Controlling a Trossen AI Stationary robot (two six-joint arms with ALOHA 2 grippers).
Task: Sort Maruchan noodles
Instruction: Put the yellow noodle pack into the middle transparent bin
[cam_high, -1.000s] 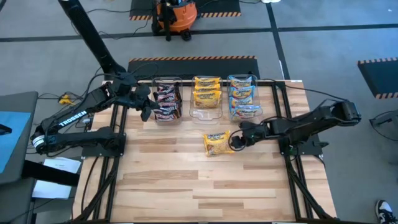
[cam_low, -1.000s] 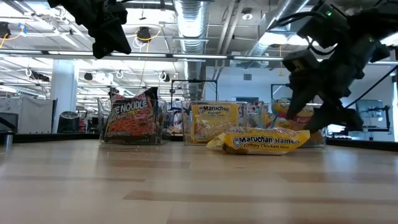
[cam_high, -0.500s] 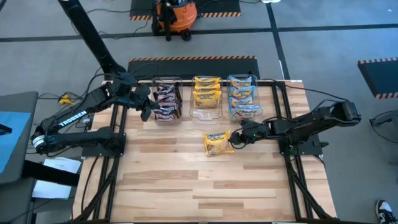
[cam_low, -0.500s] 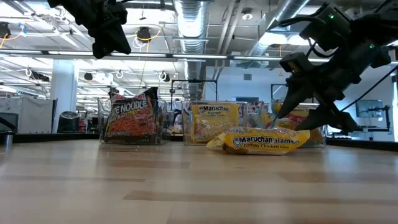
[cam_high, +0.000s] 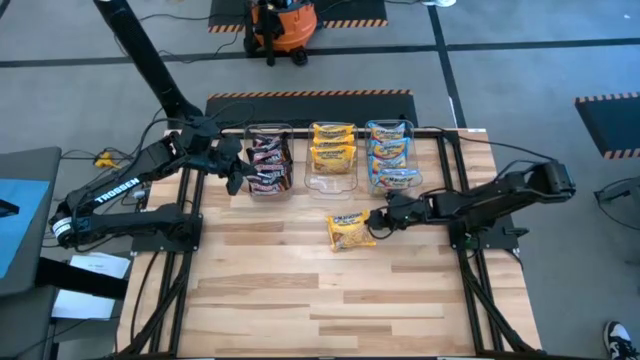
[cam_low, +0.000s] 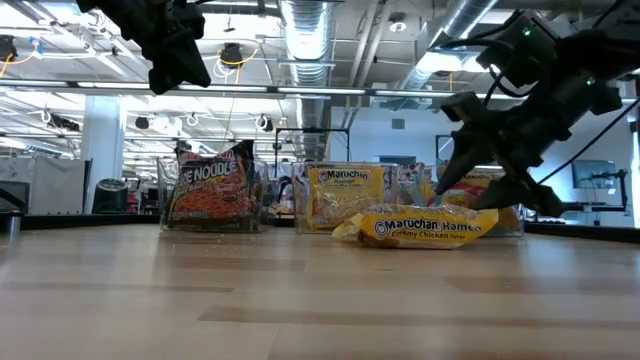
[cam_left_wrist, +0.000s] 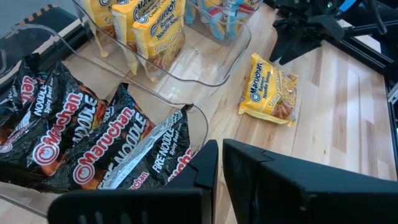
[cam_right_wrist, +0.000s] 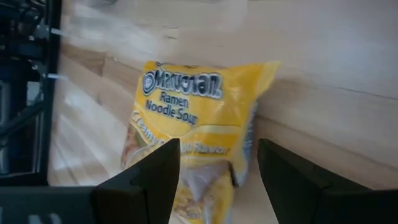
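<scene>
From above: three clear tubs in a row near the far edge of the table, dark packets in the left tub, yellow packets in the middle tub, blue packets in the right one. One loose yellow packet flat on the bare wood just in front of the middle tub, apart from it. Right tool just beside that packet's right end, fingers spread wide, nothing held. Left tool parked at the left tub's outer side, pinched shut on nothing.

From table height: loose yellow packet lying puffy and a little crumpled; right tool hanging just above its right end. Far sides of the tubs hidden behind their own contents; count of packets inside hard to make out.

From the left wrist: dark packets heaped in the near tub, edges cut off by the frame; loose yellow packet lying beyond the middle tub's corner.

From the right wrist: loose yellow packet straight ahead between the two spread fingers; lower end hidden behind them.

Likely light, soft and crinkly, slick film over a brittle noodle block; best pinched across the short width near one end, gently, to avoid slipping or crushing.
</scene>
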